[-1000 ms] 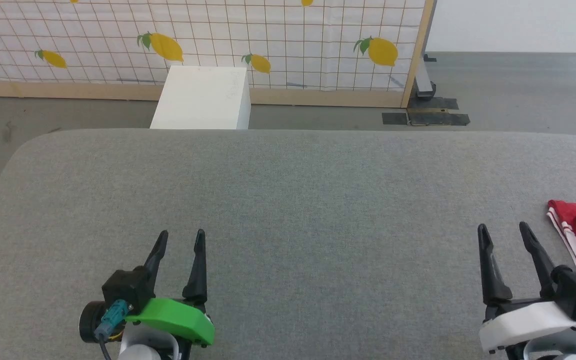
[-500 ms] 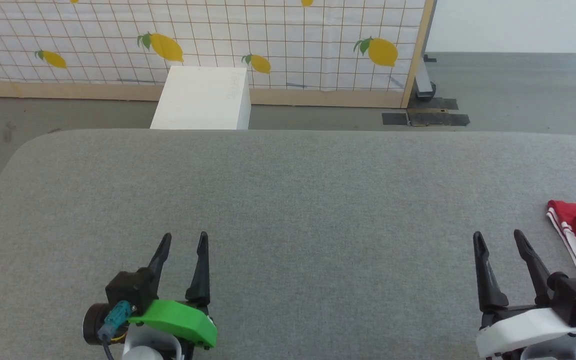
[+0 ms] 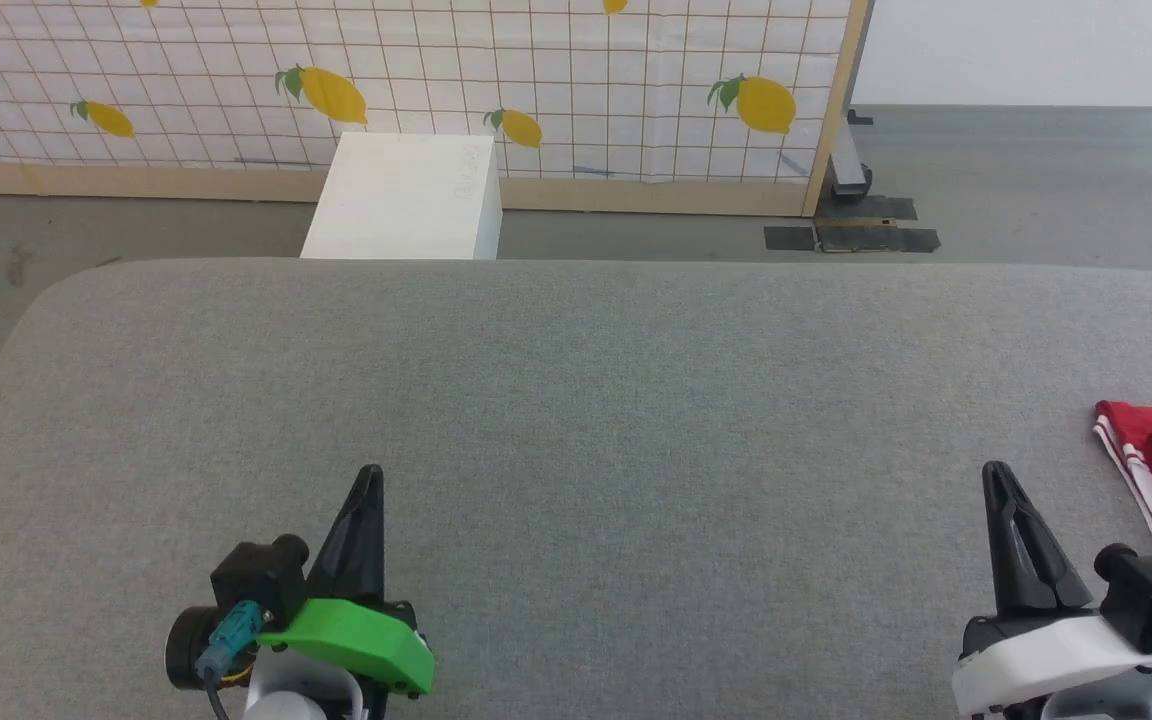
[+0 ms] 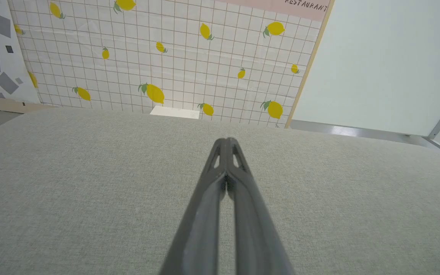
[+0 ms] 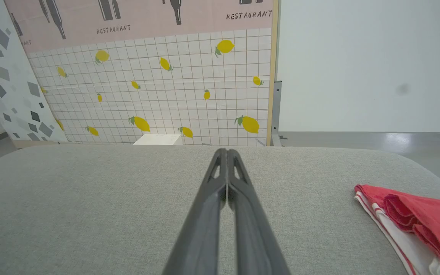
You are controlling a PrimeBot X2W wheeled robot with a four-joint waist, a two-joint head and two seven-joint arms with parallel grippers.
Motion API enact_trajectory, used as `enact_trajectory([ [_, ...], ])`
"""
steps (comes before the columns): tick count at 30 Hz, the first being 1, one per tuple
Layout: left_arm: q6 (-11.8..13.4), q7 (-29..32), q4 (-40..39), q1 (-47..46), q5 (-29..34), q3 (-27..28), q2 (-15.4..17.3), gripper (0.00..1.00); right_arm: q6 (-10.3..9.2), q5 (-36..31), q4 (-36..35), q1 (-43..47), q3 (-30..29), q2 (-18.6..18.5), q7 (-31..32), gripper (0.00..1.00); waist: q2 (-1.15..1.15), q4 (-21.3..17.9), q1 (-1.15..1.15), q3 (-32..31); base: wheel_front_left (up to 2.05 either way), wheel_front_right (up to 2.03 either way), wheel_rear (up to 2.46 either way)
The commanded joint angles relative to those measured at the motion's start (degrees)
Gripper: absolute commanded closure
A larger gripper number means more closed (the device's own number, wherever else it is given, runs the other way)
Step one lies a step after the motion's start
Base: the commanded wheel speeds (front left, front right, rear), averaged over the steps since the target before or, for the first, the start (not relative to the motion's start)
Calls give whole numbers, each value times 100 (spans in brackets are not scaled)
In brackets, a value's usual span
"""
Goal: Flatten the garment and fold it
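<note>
Black left end effector (image 3: 368, 474), right end effector (image 3: 997, 472): closed.

A grey fabric-covered table (image 3: 576, 380) with rounded corners is spreading across the foreground. Beyond its far edge a white box (image 3: 401, 200) is standing on the grey floor (image 3: 1036, 180), just in front of a gridded screen (image 3: 576, 90) printed with yellow lemons and edged by a wooden frame (image 3: 829, 120). Black tape patches (image 3: 851, 237) are lying at the frame's foot. Above the grid, a pink band (image 5: 147, 19) is reading "RESTAURANT".
</note>
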Motion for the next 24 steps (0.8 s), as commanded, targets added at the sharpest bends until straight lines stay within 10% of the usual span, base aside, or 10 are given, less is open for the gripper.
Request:
enact_trajectory([
  [1,12,33,-30,8,32,12,-1,100,0,-18,2,-13,10,0,19,100,0,-4,0,1,0,0,0],
  [24,100,301,-267,70,270,111,-6,100,-2,-146,15,-104,87,2,166,100,0,-64,0,8,0,0,0],
])
